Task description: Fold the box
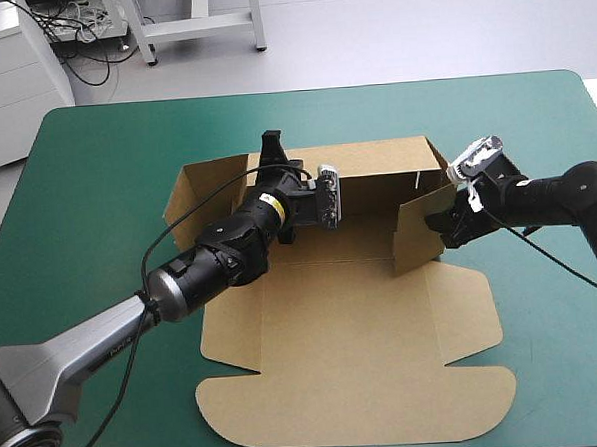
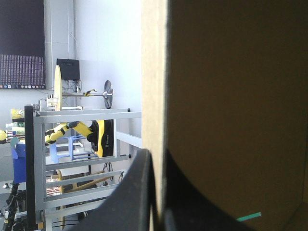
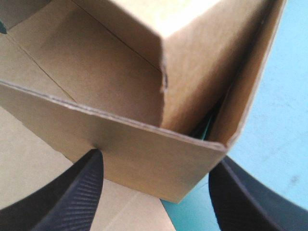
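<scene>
1. The table (image 1: 95, 154) under its teal-green cover carries the box (image 1: 363, 310) at about its middle. The box is half built. Its back wall (image 1: 375, 159) and right side wall (image 1: 419, 232) stand up, and its lid panel (image 1: 359, 421) lies flat at the box's near side.
2. The box's left side wall (image 1: 192, 194) leans outward and is not tucked. If the back wall gets pushed forward, I judge this loose wall may flop flat or fold the wrong way.
3. The left gripper (image 1: 271, 145) is clamped on the top edge of the back wall, towards the box's left end. In the left wrist view its black fingers (image 2: 137, 192) pinch the board with almost no gap. The bite looks shallow, so a pull or twist could let the board slip out and the wall drop back.
4. The right gripper (image 1: 444, 221) waits just outside the box's right side wall. In the right wrist view its fingers (image 3: 86, 192) stand wide apart, either side of the wall's near corner, and grip nothing. The wall is unheld there and could spring outward. A careless squeeze could crease the corner away from its fold line.
5. Nothing pins the box's floor or lid. A sideways shove from either arm would likely slide the whole box across the cover instead of bending the board.
</scene>
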